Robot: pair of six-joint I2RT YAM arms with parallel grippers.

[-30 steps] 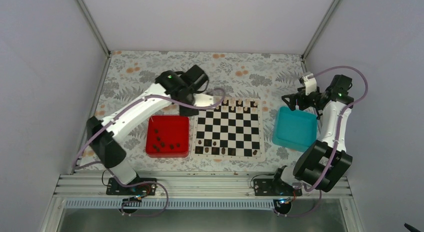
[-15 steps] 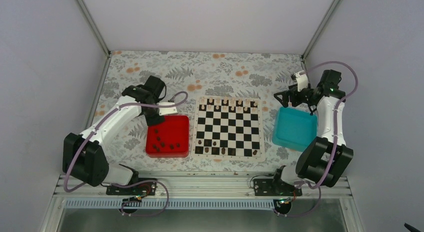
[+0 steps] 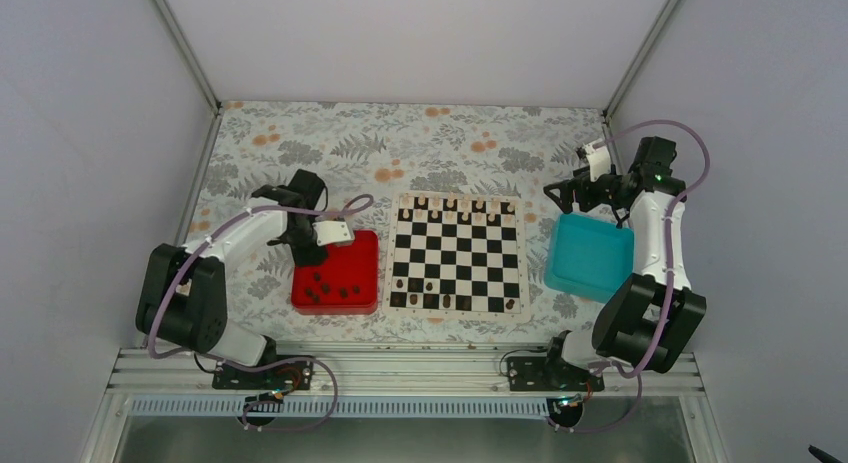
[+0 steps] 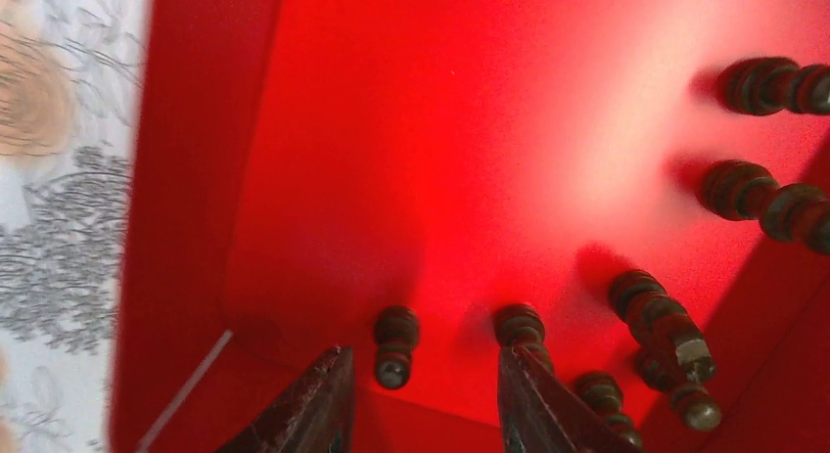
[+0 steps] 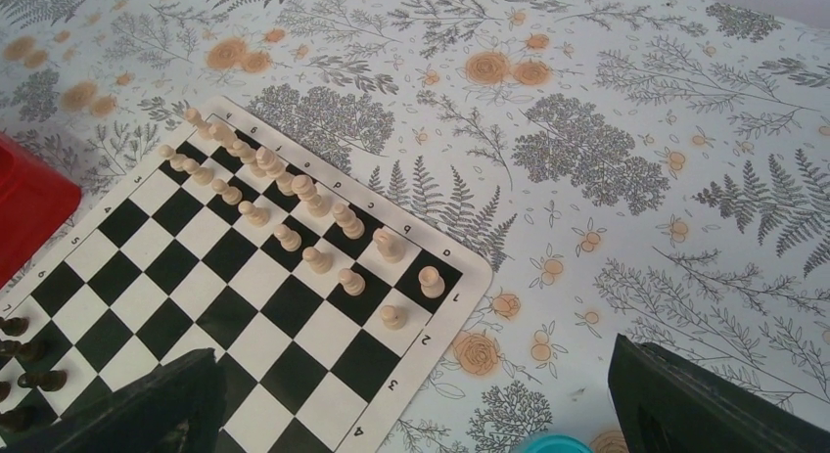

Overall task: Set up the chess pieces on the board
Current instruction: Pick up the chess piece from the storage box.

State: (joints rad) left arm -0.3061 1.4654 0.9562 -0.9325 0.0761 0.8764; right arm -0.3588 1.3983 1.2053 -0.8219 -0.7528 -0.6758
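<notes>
Several dark chess pieces point(image 3: 322, 283) lie in the red tray point(image 3: 362, 245), and a few more stand on the board point(image 3: 460, 251) along its near rows point(image 3: 430, 284). My left gripper point(image 3: 309, 247) hangs low over the tray's back left corner. In the left wrist view it point(image 4: 421, 367) is open, with one lying dark piece point(image 4: 395, 343) in the gap and touching neither finger. A second piece point(image 4: 519, 326) lies at the right fingertip. My right gripper point(image 3: 560, 193) is open and empty beyond the board's right edge; in its own view it point(image 5: 421, 414) looks over the board point(image 5: 245, 306).
Pale pieces point(image 5: 294, 194) fill the board's two far rows point(image 3: 462, 206). A teal tray point(image 3: 590, 261) sits right of the board, under the right arm. The floral cloth point(image 3: 400, 143) covers the table. Grey walls close in on three sides.
The left arm has swung from the board's back left corner leftward and down into the red tray, its jaws narrowing. The right gripper has drifted slightly left.
</notes>
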